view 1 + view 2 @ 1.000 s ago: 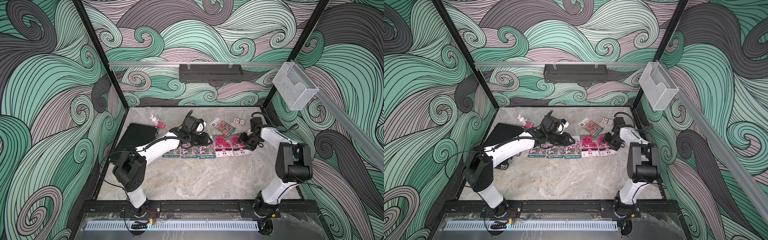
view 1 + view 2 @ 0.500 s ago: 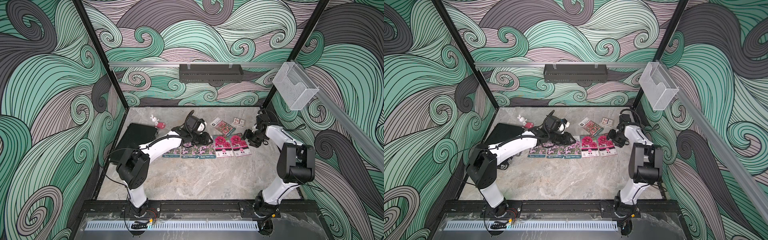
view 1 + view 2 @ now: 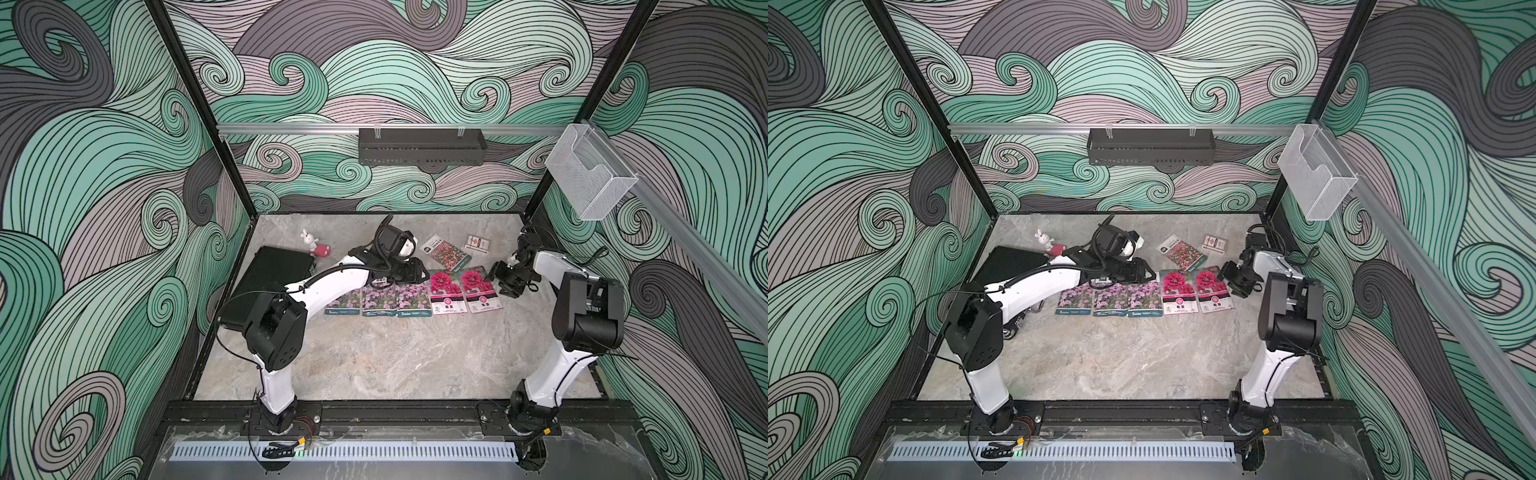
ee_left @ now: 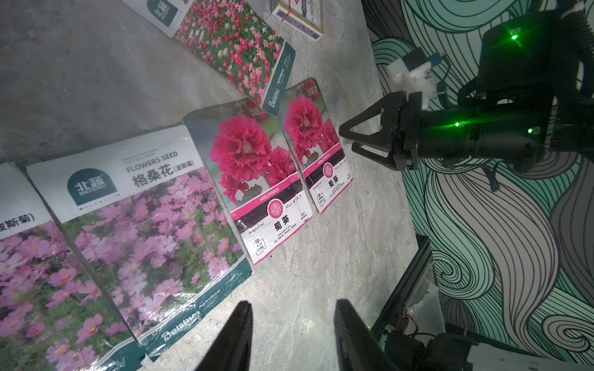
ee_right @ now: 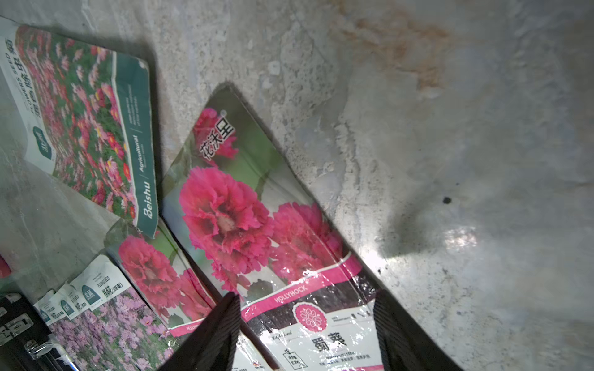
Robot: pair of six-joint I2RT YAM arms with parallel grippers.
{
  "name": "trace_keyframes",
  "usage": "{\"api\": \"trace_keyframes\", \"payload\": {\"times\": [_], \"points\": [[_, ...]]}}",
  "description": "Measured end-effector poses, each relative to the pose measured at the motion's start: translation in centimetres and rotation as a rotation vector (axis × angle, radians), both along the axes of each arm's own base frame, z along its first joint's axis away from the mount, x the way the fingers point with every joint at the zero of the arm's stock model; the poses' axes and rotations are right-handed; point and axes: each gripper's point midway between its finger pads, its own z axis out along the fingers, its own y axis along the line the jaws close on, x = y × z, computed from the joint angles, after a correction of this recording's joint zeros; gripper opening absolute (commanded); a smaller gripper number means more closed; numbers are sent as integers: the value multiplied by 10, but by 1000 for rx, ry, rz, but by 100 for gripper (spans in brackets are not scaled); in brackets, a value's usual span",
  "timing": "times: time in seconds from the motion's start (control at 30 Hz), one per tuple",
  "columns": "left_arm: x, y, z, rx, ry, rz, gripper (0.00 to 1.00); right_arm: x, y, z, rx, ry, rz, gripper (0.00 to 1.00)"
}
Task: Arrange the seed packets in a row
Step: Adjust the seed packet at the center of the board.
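Observation:
Five seed packets lie side by side across the table: three purple-pink ones (image 3: 378,300) on the left and two magenta ones (image 3: 446,291) (image 3: 480,289) on the right. Behind them a red-pink mix packet (image 3: 446,253) lies tilted, its corner overlapping the magenta pair in the left wrist view (image 4: 231,48). My left gripper (image 3: 424,273) (image 4: 291,321) hangs open high over the front side of the row, holding nothing. At the row's right end my right gripper (image 3: 492,276) (image 5: 305,308) stands open, low over the rightmost magenta packet (image 5: 257,225), not gripping it.
A small beige-and-red box (image 3: 478,243) sits at the back right near the mix packet. Along the left wall lies a black ribbed slab (image 3: 278,274), with a small rabbit toy (image 3: 311,243) behind it. The cell's side walls stand close to both arms.
Both arms have shifted only slightly; the right gripper has edged a little at the row's right end and opened a touch wider. The packets lie where they were.

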Motion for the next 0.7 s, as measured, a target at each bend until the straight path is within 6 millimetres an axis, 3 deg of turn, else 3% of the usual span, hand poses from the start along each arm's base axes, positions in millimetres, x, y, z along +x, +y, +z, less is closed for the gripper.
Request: {"api": "trace_keyframes", "payload": {"times": [0.7], "points": [[-1,1,-1,8,3,-3,43,-6,-6,-18,35,-7,-26,69]]}}
